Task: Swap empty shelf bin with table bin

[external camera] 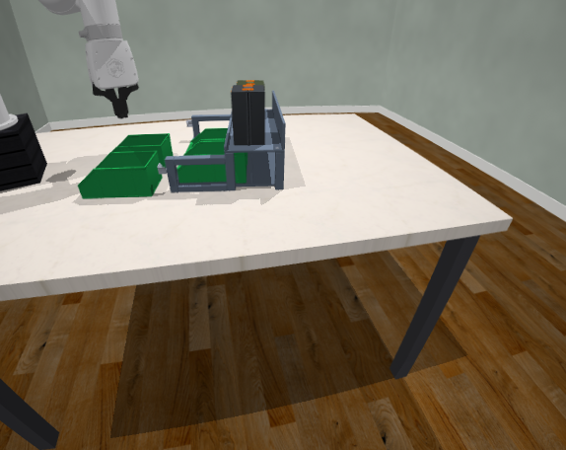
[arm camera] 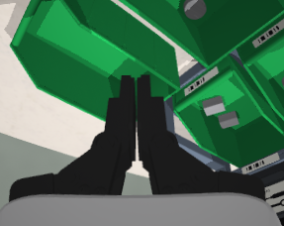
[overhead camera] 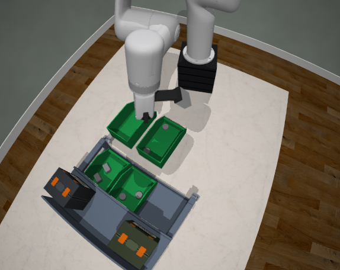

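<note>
An empty green bin [overhead camera: 128, 125] stands on the table top, and a green bin with two grey parts [overhead camera: 162, 141] stands beside it on its right. My gripper [overhead camera: 145, 118] is shut and holds nothing. It hangs well above the table over the empty bin's end nearest the robot base, as the exterior view shows [external camera: 120, 111]. In the wrist view the closed fingertips point at the empty bin [arm camera: 90, 56], with the filled bin [arm camera: 189, 2] beyond it. The grey shelf [overhead camera: 129, 201] holds two green bins with parts [overhead camera: 106, 172] [overhead camera: 133, 187]. Its right-hand place [overhead camera: 164, 207] is vacant.
A black box [overhead camera: 68, 189] and an olive box [overhead camera: 135, 244], both with orange clips, sit on the shelf's upper board. The robot's black base [overhead camera: 198, 71] stands behind the two bins on the table. The shelf's front lip faces these bins.
</note>
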